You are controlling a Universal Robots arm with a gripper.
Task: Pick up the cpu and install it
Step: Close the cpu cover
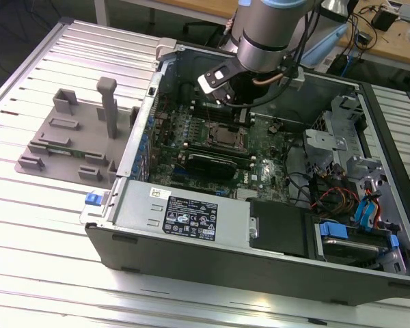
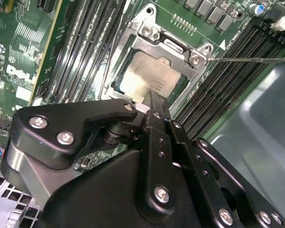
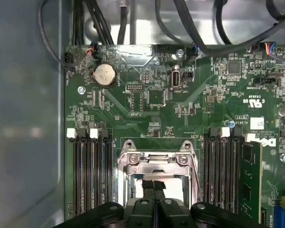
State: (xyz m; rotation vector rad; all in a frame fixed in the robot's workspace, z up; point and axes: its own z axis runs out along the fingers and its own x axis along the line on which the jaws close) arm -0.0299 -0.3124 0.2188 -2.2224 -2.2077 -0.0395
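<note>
Cpu (image 2: 147, 78) flat inside socket (image 2: 149, 31), just beneath end effector (image 2: 153, 98) with tips pressed together; around socket, open computer case (image 1: 225, 263) on ribbed metal counter (image 1: 41, 225).

Exterior view overlooks the whole computer case (image 1: 191, 256); both wrist views sit close above its socket (image 2: 173, 45) (image 3: 154, 159)

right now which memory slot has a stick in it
The outermost slot on the side away from the case wall holds a green stick; the rest are empty.
</note>
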